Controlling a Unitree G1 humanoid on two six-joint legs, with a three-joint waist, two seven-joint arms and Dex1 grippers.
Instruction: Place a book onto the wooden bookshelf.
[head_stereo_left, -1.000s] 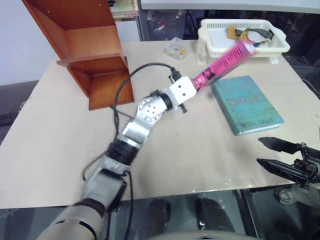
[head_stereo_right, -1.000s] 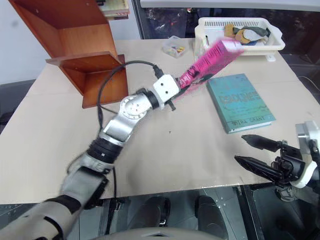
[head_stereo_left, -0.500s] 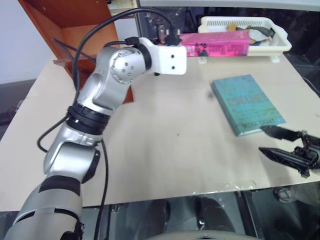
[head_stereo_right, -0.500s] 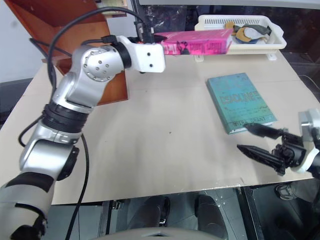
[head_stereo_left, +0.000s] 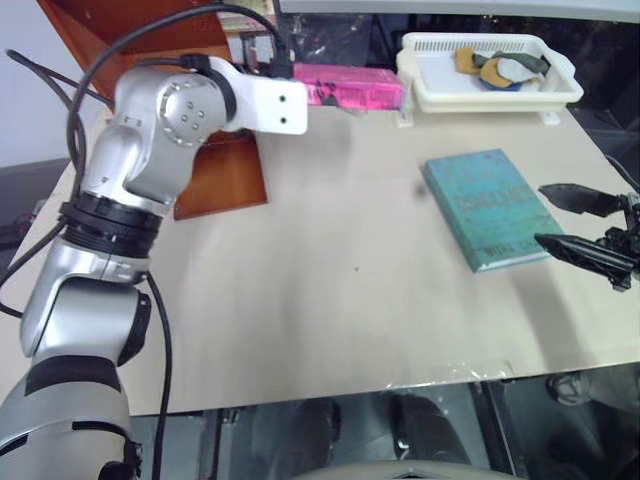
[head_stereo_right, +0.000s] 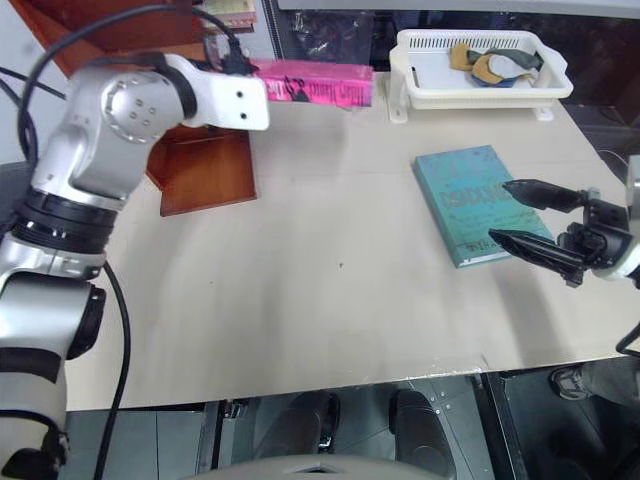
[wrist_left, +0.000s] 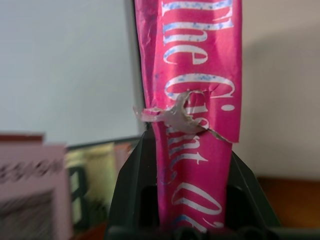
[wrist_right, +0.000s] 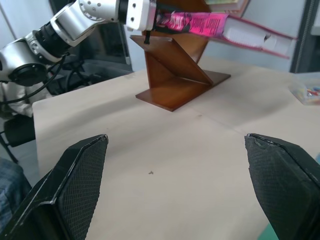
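Gripping the book (head_stereo_left: 355, 86), left gripper (wrist_left: 192, 210) mostly hidden, right gripper (head_stereo_right: 528, 215) spread wide

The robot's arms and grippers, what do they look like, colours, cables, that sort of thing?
The left arm is built of rounded silver metal segments with black ring joints, ending in a white boxy wrist block. Loose black cables loop over it. Each gripper has two black tapered fingers: the right gripper shows pointed tips, and its finger pads carry a fine mesh texture.
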